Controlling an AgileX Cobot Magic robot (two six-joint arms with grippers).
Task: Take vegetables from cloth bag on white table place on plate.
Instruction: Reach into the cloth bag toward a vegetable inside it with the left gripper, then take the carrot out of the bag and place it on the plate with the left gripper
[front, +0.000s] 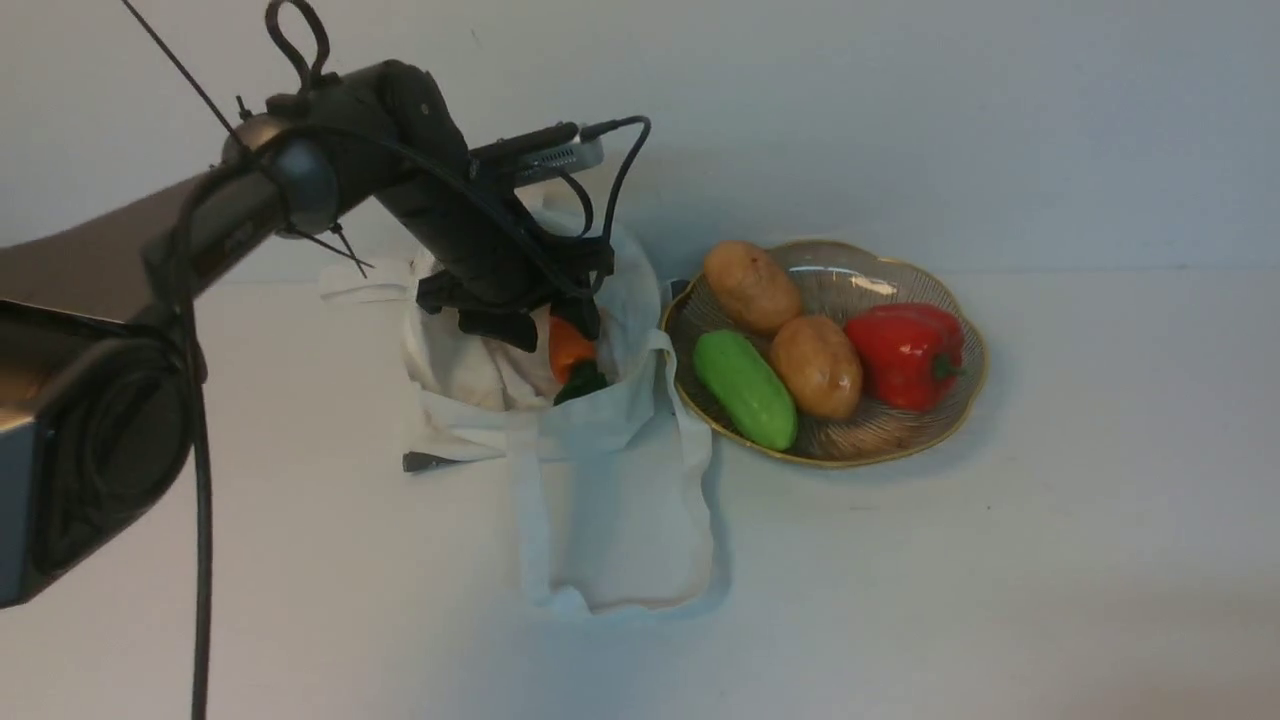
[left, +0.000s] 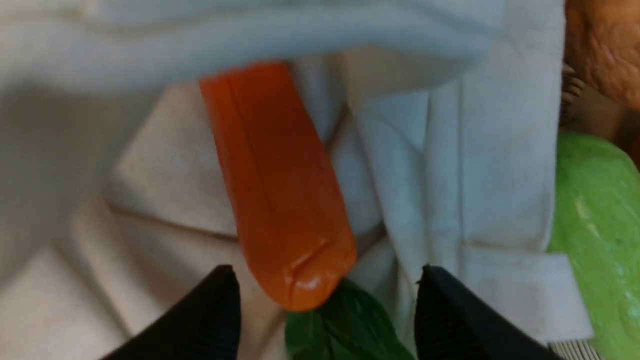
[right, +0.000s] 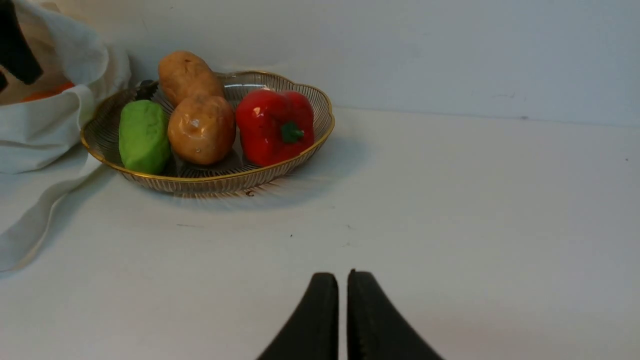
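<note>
Nearest the robot, the right gripper (right: 341, 280) hangs over bare table (right: 450, 225), jaws pressed together w/ nothing between. It's well apart from the work, so no risk there.

Next out, a strap (front: 530, 530) of the bag (front: 610, 415) loops flat toward the robot. Past it is the bag's mouth. The carrot (left: 277, 190) lies inside, leafy end toward the robot and thin end tucked under a fold of cloth. The left gripper (left: 327, 272) is spread wide, one finger each side of the carrot's thick end, touching neither it nor the cloth as far as can be seen.

Likely trouble:
- Loose cloth sits right beside both fingers. A close could pinch fabric w/ the carrot, and the lift would then drag the bag, which lies just beside the plate (front: 930, 430).
- The fold over the thin end could snag on pull-out.
- A grip this near one end may let the carrot swing or slip.

Farther off, the plate already holds 2 potatoes (front: 815, 365), a cucumber (front: 745, 388) & a pepper (front: 905, 352). Little bare room is left, so the carrot may roll off the rim or knock something out.
</note>
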